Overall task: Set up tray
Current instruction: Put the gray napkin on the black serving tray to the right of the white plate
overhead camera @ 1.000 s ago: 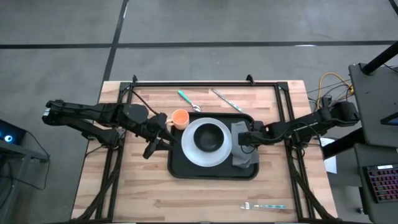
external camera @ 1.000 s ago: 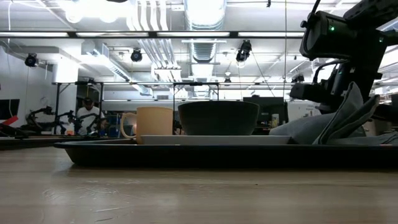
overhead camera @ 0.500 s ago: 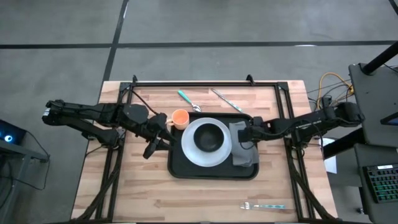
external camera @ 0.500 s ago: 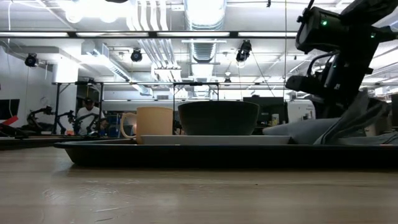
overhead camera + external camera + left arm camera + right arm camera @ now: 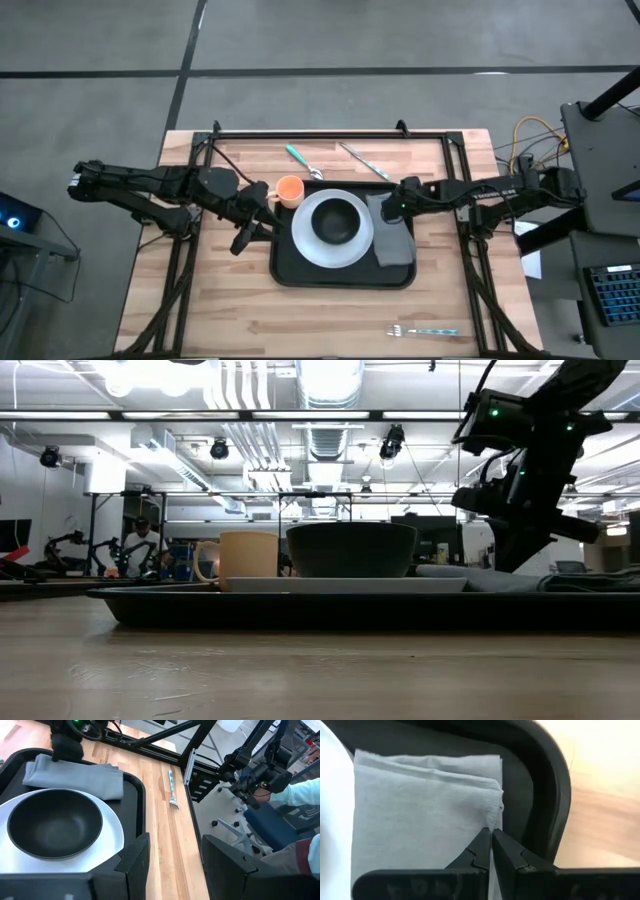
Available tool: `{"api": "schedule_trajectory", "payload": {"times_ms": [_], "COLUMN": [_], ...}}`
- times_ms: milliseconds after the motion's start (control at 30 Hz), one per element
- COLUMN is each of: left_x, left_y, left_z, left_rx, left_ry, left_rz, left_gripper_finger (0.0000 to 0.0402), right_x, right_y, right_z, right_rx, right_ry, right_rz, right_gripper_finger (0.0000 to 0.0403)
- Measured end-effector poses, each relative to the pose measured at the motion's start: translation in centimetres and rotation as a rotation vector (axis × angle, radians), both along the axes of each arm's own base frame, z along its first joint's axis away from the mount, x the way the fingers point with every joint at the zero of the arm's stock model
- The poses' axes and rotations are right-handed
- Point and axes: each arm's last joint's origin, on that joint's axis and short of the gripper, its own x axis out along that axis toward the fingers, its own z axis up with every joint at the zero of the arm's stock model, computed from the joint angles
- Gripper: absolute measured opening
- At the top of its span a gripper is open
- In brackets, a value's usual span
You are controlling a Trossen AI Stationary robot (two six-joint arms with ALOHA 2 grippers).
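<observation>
The black tray (image 5: 290, 270) lies mid-table, carrying a white plate (image 5: 305, 245) with a black bowl (image 5: 335, 222) on it. A grey folded napkin (image 5: 393, 243) lies flat on the tray's right part, to the right of the plate. My right gripper (image 5: 400, 205) stands over the napkin's far part, shut on it; in the low view it (image 5: 515, 555) meets the flat napkin (image 5: 520, 574). My left gripper (image 5: 247, 228) waits open, left of the tray, holding nothing (image 5: 172, 865). An orange cup (image 5: 288, 190) stands by the tray's far-left corner. My right gripper pinches a small pucker of the napkin by its right edge (image 5: 496, 817), near the far end, between its two fingertips. The fingers (image 5: 479, 847) come from above, pointing down. The napkin lies flat on the tray; how many layers are caught does not show.
A teal-handled spoon (image 5: 303, 160) and a knife (image 5: 362, 160) lie on the wood beyond the tray. A fork (image 5: 425, 331) lies near the table's near-right edge. Bare wood shows left and near of the tray. A person's sleeve (image 5: 300, 795) shows beyond the table's edge.
My right gripper has moved toward the table's far edge and up, staying shut. The napkin, which stood up in a raised fold under the gripper, now lies flat on the tray beside the plate. The left arm has kept still.
</observation>
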Motion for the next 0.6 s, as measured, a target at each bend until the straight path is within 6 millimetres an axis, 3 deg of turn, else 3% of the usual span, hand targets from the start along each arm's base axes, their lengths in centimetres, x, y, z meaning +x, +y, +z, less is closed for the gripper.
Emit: {"api": "schedule_trajectory", "payload": {"times_ms": [267,600], "left_x": [0.0,0.0], "left_y": [0.0,0.0], "left_z": [0.0,-0.2], "left_rx": [0.000,-0.001], "left_ry": [0.000,0.007], "left_rz": [0.000,0.003], "left_gripper_finger": [0.0159,0.0159], "right_x": [0.1,-0.3], "right_y": [-1.5,-2.7], "right_z": [0.1,-1.4], "right_rx": [-0.001,0.031], "right_ry": [-0.027,0.074], "right_rz": [-0.002,0.040], "right_gripper_finger": [0.0008,0.0009]}}
